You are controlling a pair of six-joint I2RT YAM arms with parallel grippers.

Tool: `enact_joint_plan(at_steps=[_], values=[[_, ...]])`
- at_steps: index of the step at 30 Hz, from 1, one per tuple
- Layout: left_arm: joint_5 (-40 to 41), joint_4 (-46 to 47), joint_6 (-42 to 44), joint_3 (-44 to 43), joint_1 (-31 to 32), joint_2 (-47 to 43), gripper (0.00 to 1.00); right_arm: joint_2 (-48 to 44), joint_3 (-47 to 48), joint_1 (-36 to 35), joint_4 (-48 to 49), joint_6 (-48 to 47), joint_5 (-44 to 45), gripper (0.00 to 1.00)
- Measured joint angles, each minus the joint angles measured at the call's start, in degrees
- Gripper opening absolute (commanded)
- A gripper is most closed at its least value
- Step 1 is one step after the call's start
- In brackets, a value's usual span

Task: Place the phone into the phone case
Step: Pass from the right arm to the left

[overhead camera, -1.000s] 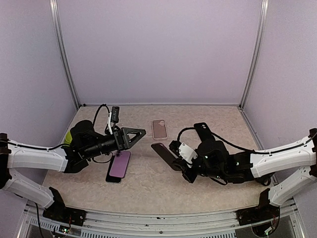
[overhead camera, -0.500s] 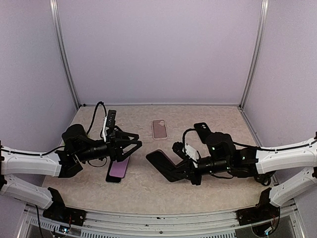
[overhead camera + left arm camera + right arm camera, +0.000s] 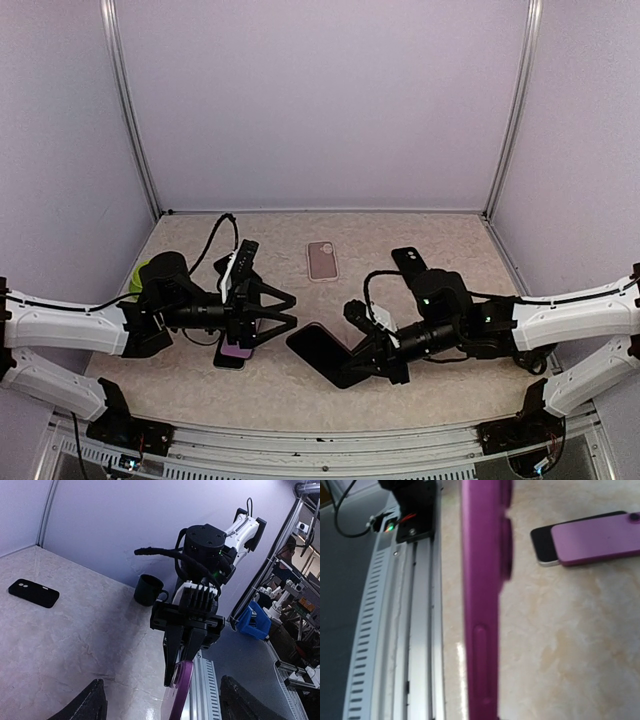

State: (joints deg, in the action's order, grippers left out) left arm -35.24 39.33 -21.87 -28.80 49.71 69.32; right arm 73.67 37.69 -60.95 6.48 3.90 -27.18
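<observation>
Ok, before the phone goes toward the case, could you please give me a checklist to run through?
1. Grip: right hand shut on the phone: ok, held by one end, lifted and tilted.
2. Readiness: left hand open: ok, fingers spread wide.
3. Position: left hand above the purple case: ok, though contact cannot be told.
4. Purple case empty: cannot tell; a dark device end shows from beneath it.
5. Spare cases out of the way: ok, the pink case and black case lie farther back.
</observation>
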Motion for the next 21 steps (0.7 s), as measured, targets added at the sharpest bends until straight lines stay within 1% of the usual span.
enact_joint_plan(at_steps=[7,14,21], values=[[-2.4,-3.8,2.5,-1.6,1.6,2.0,0.65,0.9,0.0,0.0,-0.3,-0.3,-2.9,0.0],[-3.4,-8.9,5.1,-3.8,4.0,4.0,0.47,1.5,0.0,0.0,-1.0,-1.1,-4.4,0.0],[-2.8,-14.6,8.2,-5.8,7.0,4.9,0.4,1.8,0.1,0.0,-2.0,-1.5,-4.9,0.0]])
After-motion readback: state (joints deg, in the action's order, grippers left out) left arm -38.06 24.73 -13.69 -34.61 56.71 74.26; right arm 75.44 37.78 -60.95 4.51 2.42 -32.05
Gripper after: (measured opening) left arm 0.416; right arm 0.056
